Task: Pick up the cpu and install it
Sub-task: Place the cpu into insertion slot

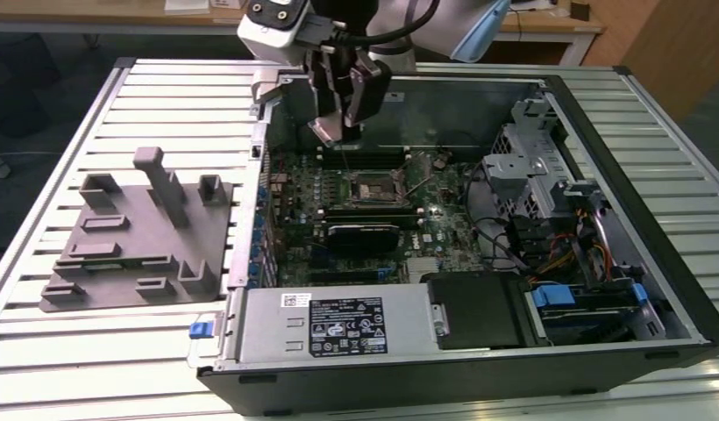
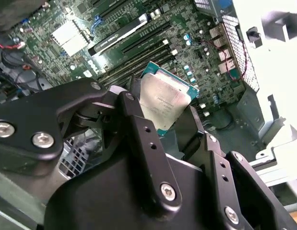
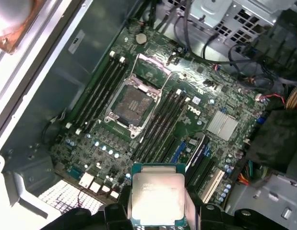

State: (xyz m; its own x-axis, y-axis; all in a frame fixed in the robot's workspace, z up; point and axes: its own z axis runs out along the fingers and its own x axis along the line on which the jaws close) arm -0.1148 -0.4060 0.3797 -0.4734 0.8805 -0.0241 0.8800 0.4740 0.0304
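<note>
My gripper [image 1: 339,123] hangs inside the open computer case, shut on the cpu [image 1: 328,130], a flat square chip with a pale silver top. In both wrist views the cpu [image 2: 165,98] [image 3: 157,194] sits clamped by its edges between the black fingers [image 2: 138,129]. The chip is held in the air above the motherboard. The open socket [image 1: 373,186] [image 3: 133,103], with its metal frame lifted, lies on the board below and a little in front of the gripper. Nothing sits in the socket.
The case [image 1: 640,219] stands on a slatted white table [image 1: 55,149]. A grey fixture block [image 1: 138,237] lies at the exterior view's left. A power supply [image 1: 336,324] is at the case's front. A drive cage [image 1: 535,167] and cables fill its right side.
</note>
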